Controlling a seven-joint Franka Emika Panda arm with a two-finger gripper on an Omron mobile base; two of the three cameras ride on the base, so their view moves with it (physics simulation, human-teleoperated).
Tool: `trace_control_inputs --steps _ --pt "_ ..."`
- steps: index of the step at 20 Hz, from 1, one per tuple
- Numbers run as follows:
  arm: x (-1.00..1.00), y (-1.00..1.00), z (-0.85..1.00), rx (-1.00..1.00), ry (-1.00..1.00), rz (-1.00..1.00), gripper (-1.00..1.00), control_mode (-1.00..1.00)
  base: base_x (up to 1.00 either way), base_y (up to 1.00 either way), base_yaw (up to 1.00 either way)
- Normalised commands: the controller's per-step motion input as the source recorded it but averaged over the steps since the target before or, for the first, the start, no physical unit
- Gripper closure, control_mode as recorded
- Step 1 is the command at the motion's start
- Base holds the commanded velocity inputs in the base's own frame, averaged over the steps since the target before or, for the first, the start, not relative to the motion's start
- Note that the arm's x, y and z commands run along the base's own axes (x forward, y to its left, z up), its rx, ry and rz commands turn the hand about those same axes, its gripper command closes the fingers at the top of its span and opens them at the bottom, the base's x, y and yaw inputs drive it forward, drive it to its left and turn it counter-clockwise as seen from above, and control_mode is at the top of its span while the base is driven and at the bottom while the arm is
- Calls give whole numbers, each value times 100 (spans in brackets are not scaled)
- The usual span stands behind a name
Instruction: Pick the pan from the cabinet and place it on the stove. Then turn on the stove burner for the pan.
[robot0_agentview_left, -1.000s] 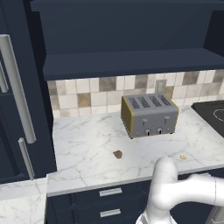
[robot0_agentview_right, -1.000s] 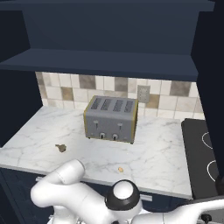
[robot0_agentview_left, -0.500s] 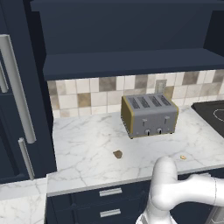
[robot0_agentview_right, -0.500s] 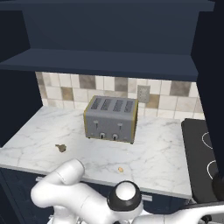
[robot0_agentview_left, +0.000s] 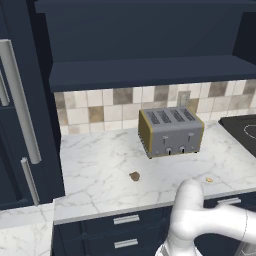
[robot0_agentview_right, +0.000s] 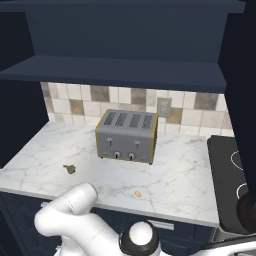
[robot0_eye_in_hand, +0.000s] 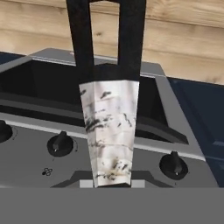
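In the hand view the pan's handle (robot0_eye_in_hand: 109, 127), a pale marbled grip with two black bars running up out of frame, lies between my gripper's (robot0_eye_in_hand: 112, 183) fingers, which are shut on it. The pan's bowl is out of frame. Behind the handle is the stove (robot0_eye_in_hand: 39, 83), black glass with a grey front panel carrying round black knobs (robot0_eye_in_hand: 60, 143). The stove (robot0_agentview_right: 227, 170) shows white rings at the right edge of the right base view, and the stove (robot0_agentview_left: 242, 131) also appears in the left base view. The cabinet's navy shelf (robot0_agentview_left: 150, 70) hangs open and bare above the counter.
A silver four-slot toaster (robot0_agentview_left: 171, 131) stands on the marble counter (robot0_agentview_left: 100, 170), with two small crumbs (robot0_agentview_left: 134, 176) in front of it. A navy door with a long silver handle (robot0_agentview_left: 20, 100) stands at the left. Navy drawers (robot0_agentview_left: 125, 220) run under the counter. A dark panel (robot0_agentview_right: 245, 75) fills the right edge.
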Motion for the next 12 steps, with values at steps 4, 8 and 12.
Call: trace_control_inputs --steps 4,8,12 --pt "0 -15 0 3 0 0 100 -100 0 0 0" --pt "3 -3 0 0 0 0 100 -100 0 0 0" --pt "4 0 0 0 0 0 100 -100 0 0 0"
